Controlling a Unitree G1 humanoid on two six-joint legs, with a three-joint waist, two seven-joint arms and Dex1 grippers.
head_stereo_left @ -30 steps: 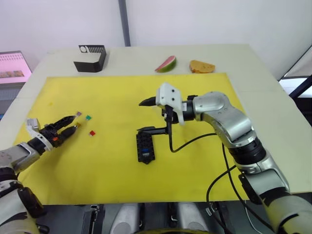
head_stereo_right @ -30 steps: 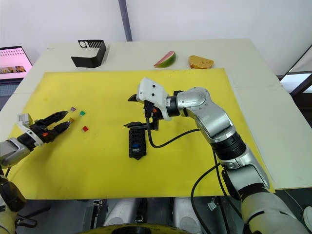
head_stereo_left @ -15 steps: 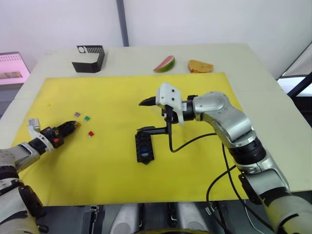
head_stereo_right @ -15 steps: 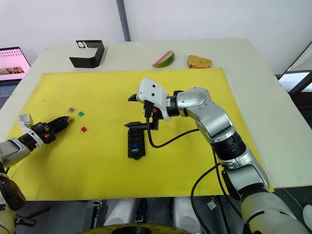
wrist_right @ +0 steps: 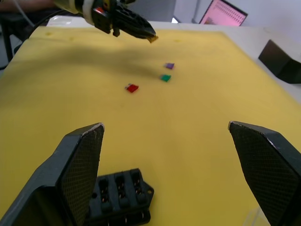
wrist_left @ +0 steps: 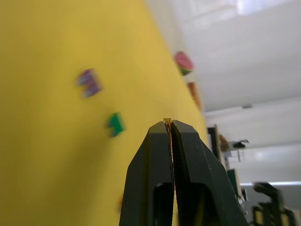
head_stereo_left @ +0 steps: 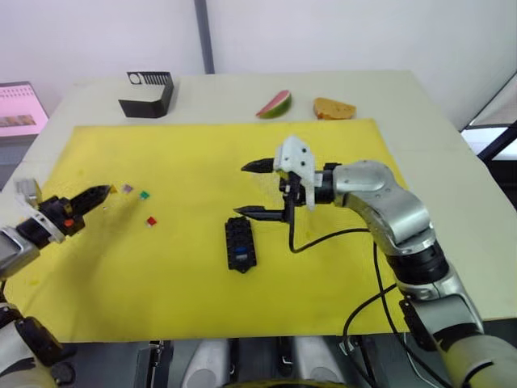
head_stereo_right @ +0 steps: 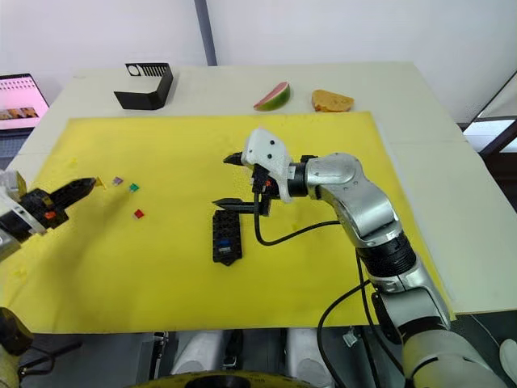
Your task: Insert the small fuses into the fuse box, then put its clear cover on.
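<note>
Tan fuse (wrist_right: 152, 39) now lifted in pinched left fingers (head_stereo_left: 95, 194), right fingers (head_stereo_left: 260, 190) spread, held above fuse box (head_stereo_left: 240, 243)

No legible text, labels or nos. anywhere; pink screen (head_stereo_right: 22, 94) at table edge too small to read.
</note>
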